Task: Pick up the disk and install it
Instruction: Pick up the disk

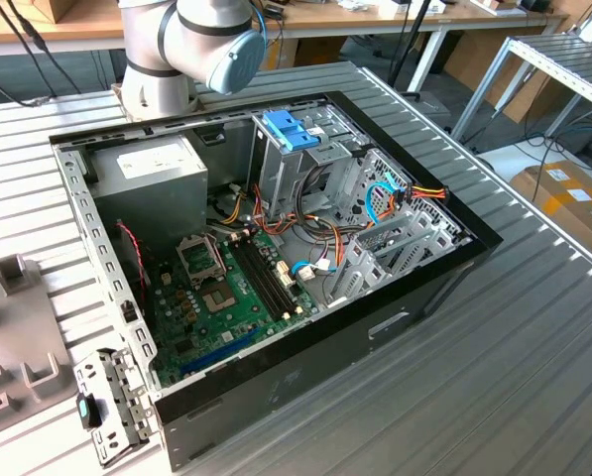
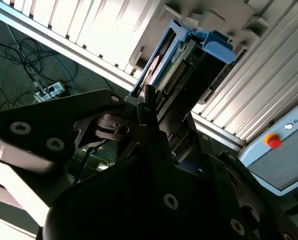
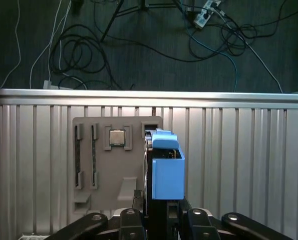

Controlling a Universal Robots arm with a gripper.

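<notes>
The disk (image 3: 148,167) stands on edge between my fingers, clipped into a light-blue plastic bracket (image 3: 167,170). In the second wrist view the disk (image 2: 169,62) shows its circuit-board side and connector, with the bracket (image 2: 214,42) at its far end. My gripper (image 3: 161,212) is shut on the disk's near end, above the ribbed metal table and a grey fixture plate (image 3: 101,165); the second wrist view shows the gripper (image 2: 151,105) too. The open computer case (image 1: 429,288) lies on the table in the exterior view, below the arm's base (image 1: 167,50).
Inside the case are a grey power supply box (image 1: 147,169), a motherboard (image 1: 226,288), loose cables and a drive cage with another blue bracket (image 1: 291,129). The fixture plate holds a processor chip (image 3: 117,137). Beyond the table's edge (image 3: 149,93), cables lie on the floor.
</notes>
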